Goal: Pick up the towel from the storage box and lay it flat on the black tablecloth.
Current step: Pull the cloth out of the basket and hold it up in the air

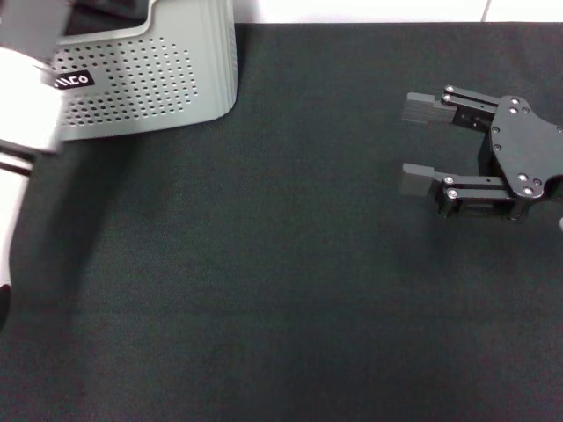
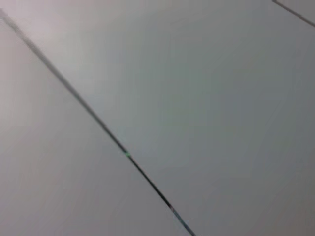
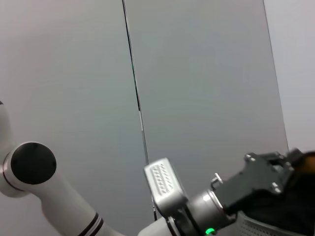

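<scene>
The light grey perforated storage box (image 1: 149, 79) with its black label stands at the far left of the black tablecloth (image 1: 264, 281). My left arm (image 1: 26, 97) reaches over the box and hides its inside in the head view. In the right wrist view my left gripper (image 3: 266, 177) sits above the box's rim (image 3: 270, 230), with a small orange patch, likely the towel (image 3: 308, 161), at the picture's edge beside it. My right gripper (image 1: 406, 143) is open and empty, well above the cloth on the right.
The left wrist view shows only a pale panelled wall (image 2: 197, 98) with a dark seam. A white strip of floor or wall (image 1: 396, 10) runs past the cloth's far edge. The cloth spreads bare between the box and my right gripper.
</scene>
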